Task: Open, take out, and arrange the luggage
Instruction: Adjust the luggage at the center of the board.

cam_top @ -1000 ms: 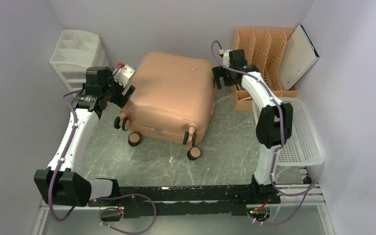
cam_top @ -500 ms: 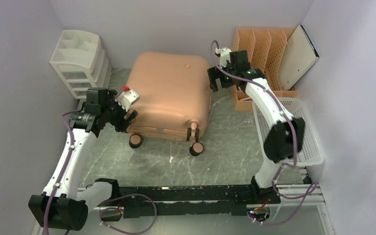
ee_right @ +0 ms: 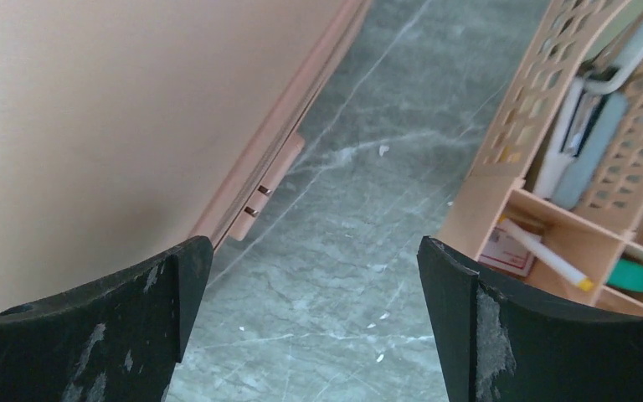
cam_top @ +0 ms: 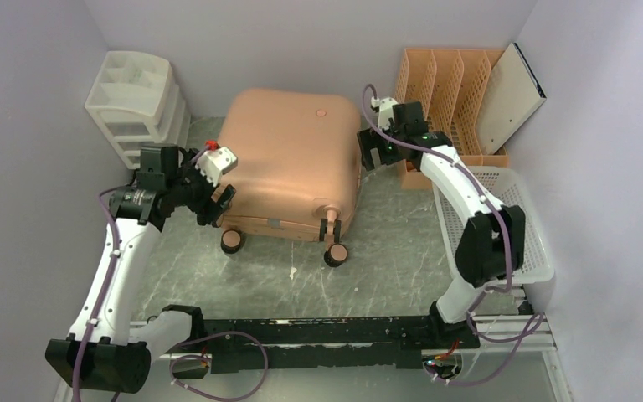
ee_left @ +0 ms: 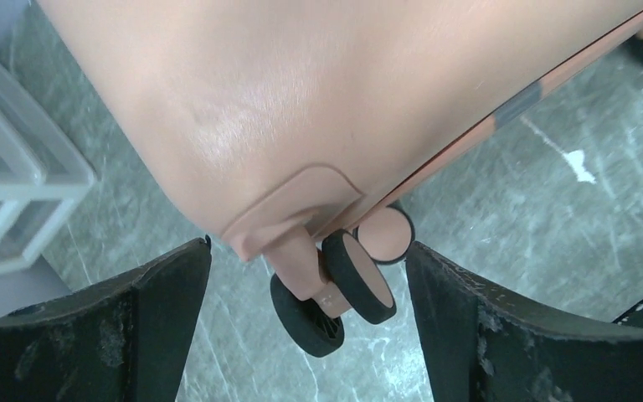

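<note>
Luggage (cam_top: 289,163) lies closed between spread left fingers (ee_left: 92,335) and spread right fingers (ee_right: 92,327), seemingly untouched

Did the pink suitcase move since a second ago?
Yes. The suitcase slid and turned a little to the left, toward the white drawers and away from the orange rack.

Left arm (cam_top: 115,268) and right arm (cam_top: 460,180): white tube links, black joint housings, black base blocks on a black rail (cam_top: 326,335). Purple cables (cam_top: 106,219) run along both. White camera block (cam_top: 222,159) with red cap on left wrist. Fingers (ee_left: 92,335) black, curved, scuffed grey.
</note>
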`<action>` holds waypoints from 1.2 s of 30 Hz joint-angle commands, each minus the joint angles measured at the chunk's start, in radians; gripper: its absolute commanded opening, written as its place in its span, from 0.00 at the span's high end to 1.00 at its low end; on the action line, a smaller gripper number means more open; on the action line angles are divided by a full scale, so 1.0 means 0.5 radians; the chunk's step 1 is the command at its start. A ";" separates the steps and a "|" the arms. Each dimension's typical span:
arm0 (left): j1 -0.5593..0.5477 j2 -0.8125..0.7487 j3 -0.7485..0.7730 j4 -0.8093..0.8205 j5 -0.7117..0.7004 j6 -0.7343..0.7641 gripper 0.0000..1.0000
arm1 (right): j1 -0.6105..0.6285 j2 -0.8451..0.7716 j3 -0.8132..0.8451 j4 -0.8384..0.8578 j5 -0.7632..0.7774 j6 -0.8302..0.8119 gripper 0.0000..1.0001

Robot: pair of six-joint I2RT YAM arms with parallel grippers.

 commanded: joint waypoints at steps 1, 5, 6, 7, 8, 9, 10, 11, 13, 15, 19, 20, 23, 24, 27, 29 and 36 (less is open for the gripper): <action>0.000 0.106 0.116 -0.172 0.243 -0.016 0.09 | -0.005 0.084 0.021 0.059 0.032 0.088 0.00; 0.000 0.169 0.073 -0.224 0.134 0.050 0.09 | -0.001 0.214 0.066 0.087 0.017 0.095 0.00; 0.002 0.191 0.092 -0.251 0.099 0.056 0.09 | 0.000 0.254 0.097 0.091 0.022 0.091 0.00; 0.003 0.203 0.111 -0.282 0.084 0.061 0.09 | 0.001 0.298 0.124 0.094 0.025 0.089 0.00; 0.005 0.216 0.136 -0.307 0.069 0.058 0.09 | 0.003 0.343 0.155 0.094 0.026 0.091 0.00; 0.006 0.233 0.155 -0.334 0.051 0.052 0.09 | 0.004 0.388 0.193 0.090 0.024 0.095 0.01; 0.006 0.252 0.174 -0.374 0.042 0.053 0.09 | 0.008 0.438 0.231 0.085 0.015 0.107 0.01; 0.006 0.275 0.187 -0.418 0.033 0.056 0.09 | 0.010 0.481 0.275 0.080 0.001 0.115 0.01; 0.007 0.327 0.200 -0.493 -0.006 0.059 0.10 | 0.028 0.567 0.352 0.081 -0.005 0.137 0.01; 0.009 0.361 0.182 -0.555 -0.006 0.093 0.11 | 0.049 0.647 0.428 0.094 -0.007 0.154 0.01; 0.009 0.391 0.147 -0.639 0.075 0.173 0.12 | 0.072 0.872 0.696 0.048 -0.068 0.171 0.01; 0.008 0.402 0.152 -0.665 0.093 0.194 0.13 | 0.072 0.940 0.822 0.005 -0.089 0.178 0.01; 0.007 0.450 0.198 -0.795 0.237 0.307 0.15 | 0.077 1.126 1.122 -0.083 -0.151 0.196 0.01; 0.006 0.465 0.214 -0.841 0.297 0.349 0.15 | 0.086 1.174 1.214 -0.105 -0.178 0.196 0.01; 0.006 0.509 0.254 -0.899 0.448 0.420 0.11 | 0.117 1.283 1.394 -0.105 -0.230 0.196 0.01; -0.001 0.549 0.275 -0.899 0.544 0.431 0.08 | 0.158 1.346 1.493 -0.091 -0.249 0.186 0.01; -0.108 0.802 0.444 -0.970 0.880 0.432 0.04 | 0.207 1.374 1.789 -0.019 0.156 0.162 0.01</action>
